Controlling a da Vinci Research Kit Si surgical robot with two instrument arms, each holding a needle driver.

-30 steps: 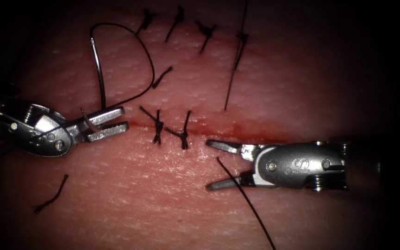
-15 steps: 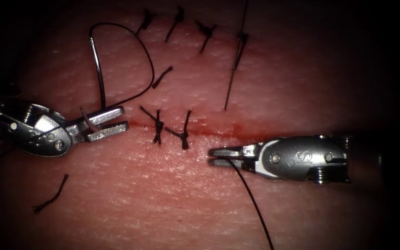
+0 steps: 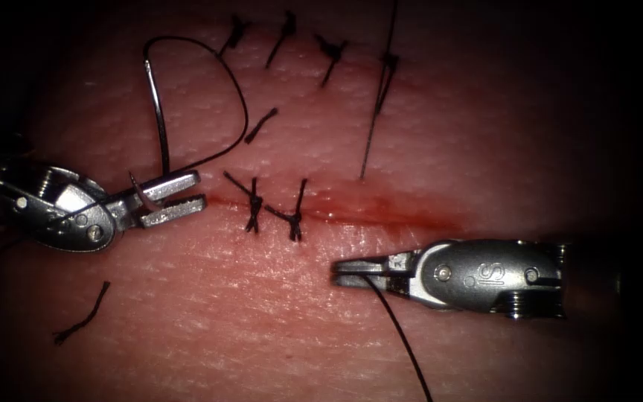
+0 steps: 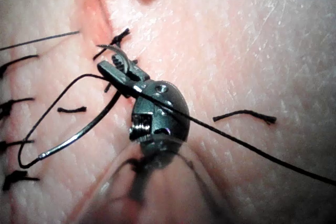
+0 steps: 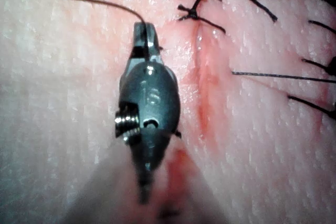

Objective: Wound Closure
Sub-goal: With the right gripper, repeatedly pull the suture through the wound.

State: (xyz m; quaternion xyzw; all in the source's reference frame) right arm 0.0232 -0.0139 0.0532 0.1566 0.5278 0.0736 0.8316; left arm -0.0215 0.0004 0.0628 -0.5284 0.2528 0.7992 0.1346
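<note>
Jaws clenched: my left tool (image 3: 175,199) grips the needle (image 3: 159,119) near its point, curve arching free above the tissue (image 3: 210,313) by the cut (image 3: 381,212); my right tool (image 3: 350,272) clamps the thread (image 3: 403,339).

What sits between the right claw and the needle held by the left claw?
Two tied stitches across the cut lie between them. The right claw is shut on the thread; the left claw grips the needle near its pointed end, clear of the tissue.
</note>
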